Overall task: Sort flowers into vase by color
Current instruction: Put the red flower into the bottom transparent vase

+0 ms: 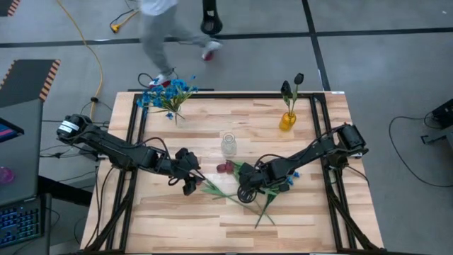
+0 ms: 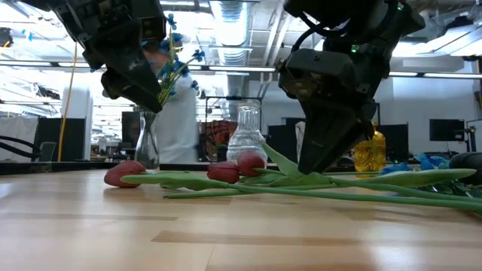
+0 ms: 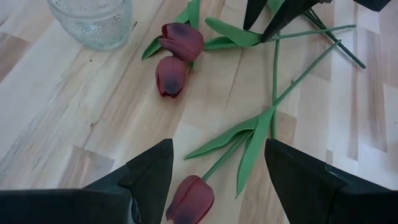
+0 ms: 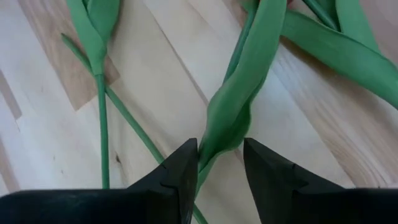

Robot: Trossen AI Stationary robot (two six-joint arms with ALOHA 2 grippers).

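1. Green stem and leaf sit between the fingers of our right gripper (image 4: 219, 171); in the right wrist view the two dark fingers flank a folded leaf of a red tulip (image 4: 236, 106), narrowing on it, though we cannot tell whether they press it yet.
2. We judge that the coming lift turns on this: the stem's long axis runs away from the gripper and crosses the gap between the fingers, so a squeeze should catch it.
3. Looking down from the high view, the right gripper (image 1: 249, 185) stands low over the tangle of stems at about 6 o'clock from the clear glass vase (image 1: 228, 144), near the middle of the bench (image 1: 311, 212).
4. Our left gripper (image 3: 214, 171) hovers with fingers spread wide above another red tulip bud (image 3: 189, 198), whose stem runs away from it; two more red buds (image 3: 177, 56) lie beyond, just beside the clear vase.
5. Both arms are close to the red flowers, but we judge the right one nearer to a hold.
6. Farther off, at about 2 o'clock from the clear vase, a yellow vase (image 1: 287, 120) holds dark buds (image 1: 291, 86).
7. At about 11 o'clock, near the far edge, blue blooms (image 1: 166, 92) stand in a vase.
8. Beyond the bench a person (image 1: 166, 28) is on the floor.
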